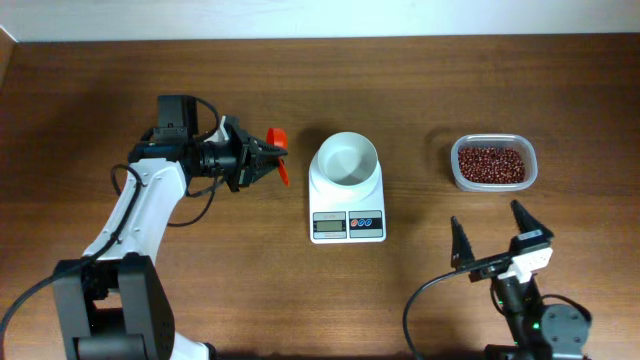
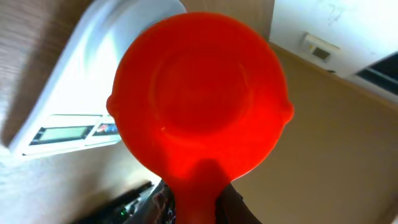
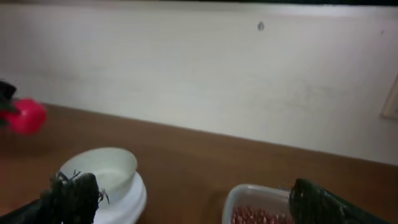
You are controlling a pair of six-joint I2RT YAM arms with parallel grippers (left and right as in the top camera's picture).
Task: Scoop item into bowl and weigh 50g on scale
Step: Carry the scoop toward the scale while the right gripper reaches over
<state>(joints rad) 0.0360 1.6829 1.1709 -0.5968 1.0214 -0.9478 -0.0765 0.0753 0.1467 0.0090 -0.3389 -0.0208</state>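
Note:
My left gripper [image 1: 266,160] is shut on the handle of an orange-red scoop [image 1: 279,150], held just left of the white bowl [image 1: 346,160]. In the left wrist view the scoop [image 2: 199,93] fills the frame, its cup showing no grains, with the scale [image 2: 68,134] behind it. The bowl looks bare inside and stands on the white scale [image 1: 347,222], display toward the front. Dark red-brown beans [image 1: 491,163] lie in a clear plastic tub [image 1: 531,168] at the right. My right gripper [image 1: 490,232] is open near the front edge, below the tub. In the right wrist view the bowl [image 3: 102,168] and beans [image 3: 258,216] show.
A pale wall [image 3: 199,74] rises behind the brown wooden table [image 1: 420,90]. The left arm's base [image 1: 110,300] stands at the front left and the right arm's base [image 1: 545,325] at the front right.

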